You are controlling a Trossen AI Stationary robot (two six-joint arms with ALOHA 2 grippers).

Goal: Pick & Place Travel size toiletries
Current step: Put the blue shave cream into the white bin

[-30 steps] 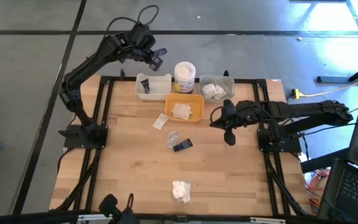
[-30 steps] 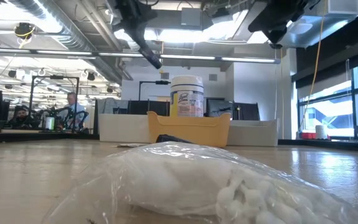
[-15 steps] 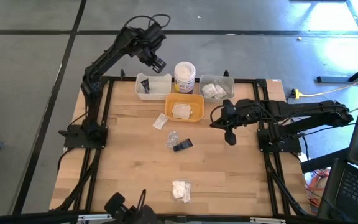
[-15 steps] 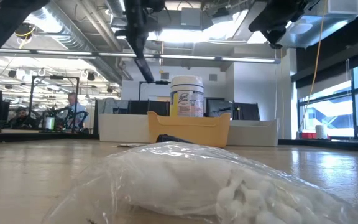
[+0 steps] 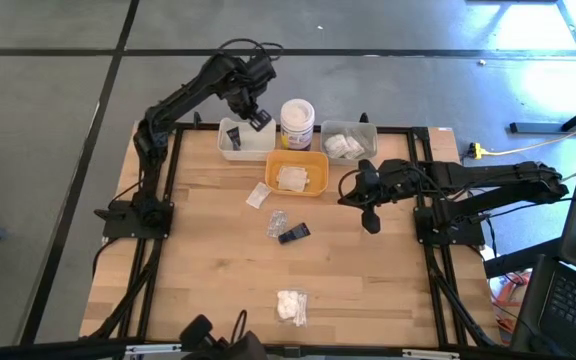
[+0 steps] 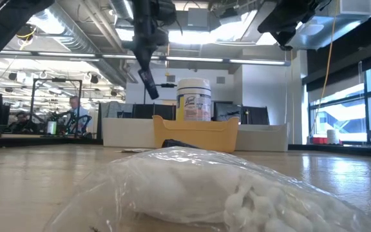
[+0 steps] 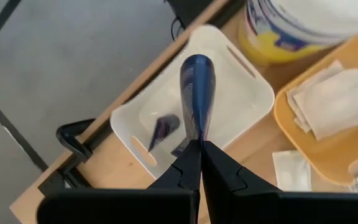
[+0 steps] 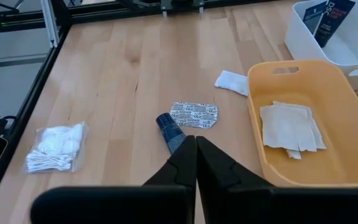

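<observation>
A black tube (image 7: 196, 93) was clamped between the left gripper's (image 7: 199, 144) fingers, held in the air above the white tray (image 5: 246, 139) at the table's (image 5: 218, 270) far edge. That tray already held another black tube (image 7: 162, 130). The yellow tray (image 5: 297, 172) beside it contained flat beige sachets (image 5: 293, 178), and the grey tray (image 5: 349, 139) by the far right corner held white fluffy pieces (image 5: 344, 146). A white jar (image 5: 296, 124) stood between the white and grey trays. Loose on the table lay a white sachet (image 5: 258, 195), a printed sachet (image 8: 193, 114), a third black tube (image 5: 294, 233), and, near the front edge, a clear-wrapped fluffy pack (image 5: 291, 306). The right gripper (image 5: 369, 222) hung clenched and empty over the table's right side.
</observation>
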